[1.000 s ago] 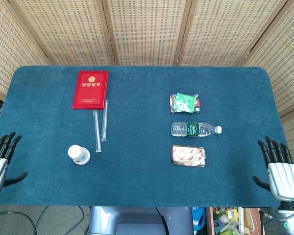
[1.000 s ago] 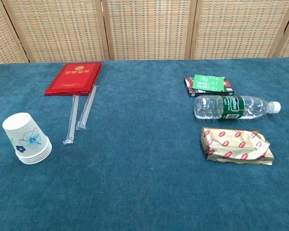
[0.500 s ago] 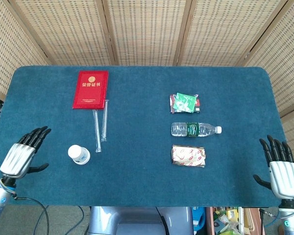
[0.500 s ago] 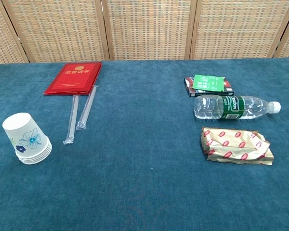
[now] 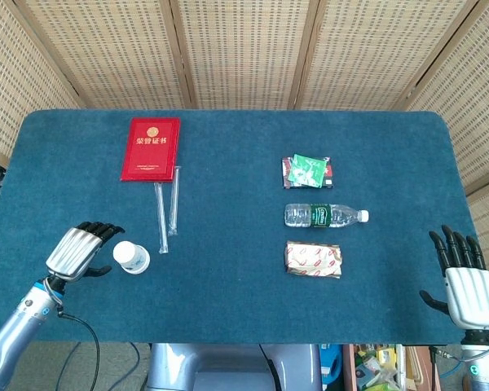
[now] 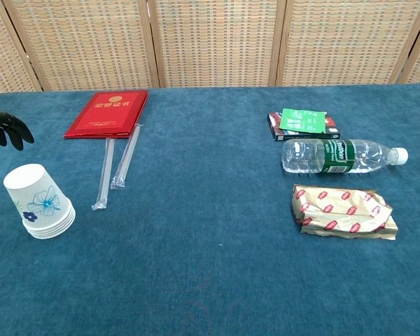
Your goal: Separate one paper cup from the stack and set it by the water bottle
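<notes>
The left hand [image 5: 81, 250], fingers apart and holding nothing, has been moved in just beside the cup stack [image 5: 131, 257], so a grab seems next, while the water bottle [image 5: 325, 216] is left lying on the blue table [image 5: 228, 277], woven screens [image 5: 244, 49] behind.

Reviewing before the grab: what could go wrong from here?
1. The cup stack stands upside down and nested tight, so the left hand may lift several cups, or tip the stack.
2. The water bottle lies on its side between a snack pack and boxes; a bump may roll it.
</notes>
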{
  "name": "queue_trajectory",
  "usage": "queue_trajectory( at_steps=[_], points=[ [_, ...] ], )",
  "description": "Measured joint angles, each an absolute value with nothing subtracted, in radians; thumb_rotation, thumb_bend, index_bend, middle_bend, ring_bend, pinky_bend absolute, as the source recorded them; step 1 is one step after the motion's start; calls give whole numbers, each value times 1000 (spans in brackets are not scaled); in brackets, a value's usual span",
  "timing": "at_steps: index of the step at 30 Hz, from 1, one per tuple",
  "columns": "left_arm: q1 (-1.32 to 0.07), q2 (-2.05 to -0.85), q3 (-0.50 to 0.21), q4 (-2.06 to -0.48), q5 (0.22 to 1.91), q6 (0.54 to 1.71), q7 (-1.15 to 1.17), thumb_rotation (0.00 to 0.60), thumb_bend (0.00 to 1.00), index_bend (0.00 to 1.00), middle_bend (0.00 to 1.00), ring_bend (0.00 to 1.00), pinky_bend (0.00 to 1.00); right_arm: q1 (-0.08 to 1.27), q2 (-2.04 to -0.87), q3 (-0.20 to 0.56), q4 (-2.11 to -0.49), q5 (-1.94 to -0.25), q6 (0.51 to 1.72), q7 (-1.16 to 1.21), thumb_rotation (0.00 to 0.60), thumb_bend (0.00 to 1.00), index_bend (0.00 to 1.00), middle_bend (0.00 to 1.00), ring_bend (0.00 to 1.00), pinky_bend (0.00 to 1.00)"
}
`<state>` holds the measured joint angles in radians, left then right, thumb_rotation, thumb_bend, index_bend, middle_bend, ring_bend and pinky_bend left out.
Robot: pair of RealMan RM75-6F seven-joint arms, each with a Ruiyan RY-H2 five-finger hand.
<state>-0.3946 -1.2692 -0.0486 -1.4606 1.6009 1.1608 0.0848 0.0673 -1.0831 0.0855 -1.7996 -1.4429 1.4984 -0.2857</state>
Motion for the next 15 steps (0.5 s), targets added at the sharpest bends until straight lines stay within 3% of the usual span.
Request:
queue_trajectory(
  at_steps=[11,15],
  points=[
    [-433,-1352,-44,-1368,1594,1147,66,600,23,311,370,345,380,70,-1084,86,-1798,-1434,1492,-287,600,0,0,0,0,0],
    [-446,-1368,-39,-1354,1597,1140,55,600,22,363,410,380,394,72,-1085,87,-1797,-1430,1488,-288,600,0,0,0,0,0]
  ],
)
